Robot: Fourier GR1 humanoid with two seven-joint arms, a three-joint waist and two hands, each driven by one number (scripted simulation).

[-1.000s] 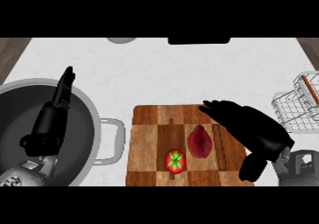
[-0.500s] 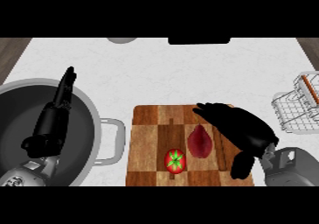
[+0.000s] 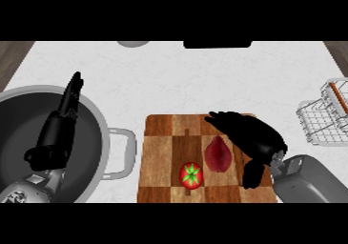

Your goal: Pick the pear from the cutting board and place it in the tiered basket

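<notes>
A dark red pear (image 3: 219,153) lies on the wooden cutting board (image 3: 162,143), right of its middle. My right hand (image 3: 248,135) hovers over the board's right part, just right of the pear. Its fingers are relaxed and open, reaching to the board's far edge, and its thumb (image 3: 251,174) points toward me. It holds nothing. The white wire tiered basket (image 3: 330,120) stands at the right edge of the counter. Over at the left, my left hand (image 3: 62,124) rests open above the big pot with its fingers straight.
A red tomato (image 3: 191,174) with a green top lies on the board, near-left of the pear. A large grey pot (image 3: 97,119) with a side handle (image 3: 125,153) fills the left. At the counter's far edge sit a grey object (image 3: 134,44) and a black one (image 3: 217,44).
My right hand has shifted left over the board and closer to the pear, with more of its forearm showing. The left hand, pear and tomato have not moved.
</notes>
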